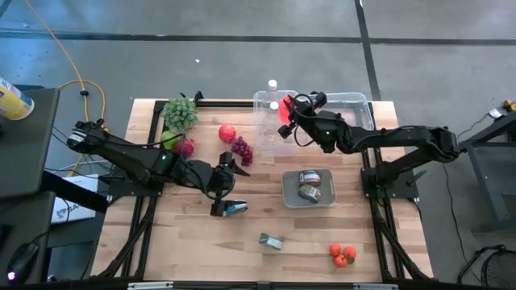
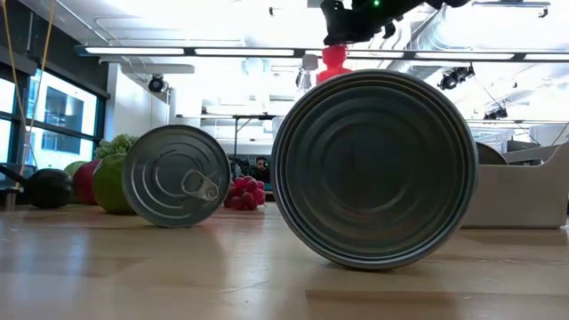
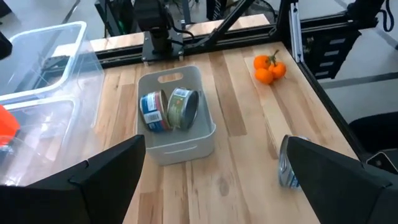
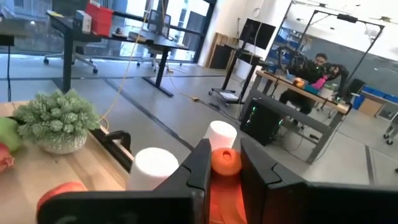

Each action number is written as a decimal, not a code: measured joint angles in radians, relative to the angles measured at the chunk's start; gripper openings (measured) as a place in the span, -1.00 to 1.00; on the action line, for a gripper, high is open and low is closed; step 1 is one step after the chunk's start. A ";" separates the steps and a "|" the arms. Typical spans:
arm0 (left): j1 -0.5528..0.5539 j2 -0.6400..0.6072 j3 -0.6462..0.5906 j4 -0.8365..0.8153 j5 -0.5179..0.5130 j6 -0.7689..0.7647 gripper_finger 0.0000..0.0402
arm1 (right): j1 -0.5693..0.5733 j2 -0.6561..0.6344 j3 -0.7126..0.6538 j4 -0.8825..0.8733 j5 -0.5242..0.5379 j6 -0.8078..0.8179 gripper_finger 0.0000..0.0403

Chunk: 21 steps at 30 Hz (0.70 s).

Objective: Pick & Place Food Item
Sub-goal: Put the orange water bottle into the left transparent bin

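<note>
Overhead, the right pincer [image 1: 285, 121] pinches a small red-orange food item [image 4: 225, 163] above the clear bin [image 1: 355, 100]; it looks light, smooth, held at its top. Left pincer [image 1: 228, 187] hovers spread over the counter [image 1: 201, 242].

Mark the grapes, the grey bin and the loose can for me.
grapes [image 1: 243, 150]: high view, middle of the bunch.
grey bin [image 3: 180, 144]: left wrist view, its near wall.
loose can [image 1: 272, 241]: high view, its side.

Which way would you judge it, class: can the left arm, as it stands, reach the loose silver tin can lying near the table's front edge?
Probably yes. The left gripper hangs open, holding nothing, and bare wood separates it from the silver tin can.
</note>
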 joint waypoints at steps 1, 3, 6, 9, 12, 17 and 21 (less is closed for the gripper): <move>0.000 0.000 0.000 -0.004 0.000 0.000 0.91 | -0.005 0.000 0.000 0.002 -0.002 0.002 -0.85; 0.000 0.000 0.000 -0.010 0.000 0.000 0.91 | -0.012 0.000 0.000 0.007 -0.008 0.031 -0.85; 0.000 0.000 0.000 -0.013 0.001 0.000 0.91 | -0.024 0.000 0.000 0.004 -0.006 0.085 -0.85; 0.000 0.000 0.000 -0.014 0.001 -0.004 0.91 | -0.031 0.000 0.000 -0.016 -0.002 0.134 -0.85; 0.000 0.000 0.000 -0.017 0.001 -0.016 0.91 | -0.044 0.000 0.000 -0.057 -0.012 0.181 -0.85; -0.002 0.000 0.000 -0.022 0.002 -0.019 0.91 | -0.065 0.016 0.000 -0.112 -0.036 0.225 -0.73; -0.003 0.000 0.000 -0.027 0.002 -0.019 0.91 | -0.069 0.016 0.000 -0.125 -0.045 0.262 -0.48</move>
